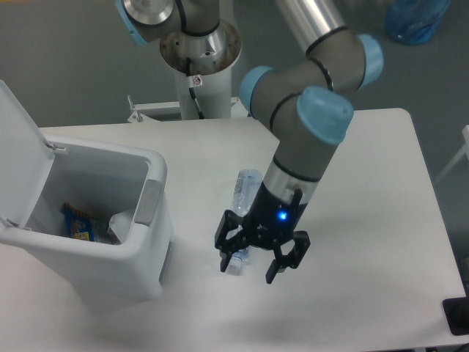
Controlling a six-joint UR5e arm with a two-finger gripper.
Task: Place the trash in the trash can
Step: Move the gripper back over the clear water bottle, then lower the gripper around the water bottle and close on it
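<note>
Pincer point(250, 265) spread, over bottle's point(243, 199) cap end

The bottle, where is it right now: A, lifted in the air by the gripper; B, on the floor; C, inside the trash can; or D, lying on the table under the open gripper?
D: the bottle lies flat on the table, its cap end beneath the open gripper, well outside the trash can.

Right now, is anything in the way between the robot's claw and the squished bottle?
No, nothing visible is. The open gripper hangs right over the cap end of the bottle. The trash can beside it has its lid up, with only bare table between.
</note>
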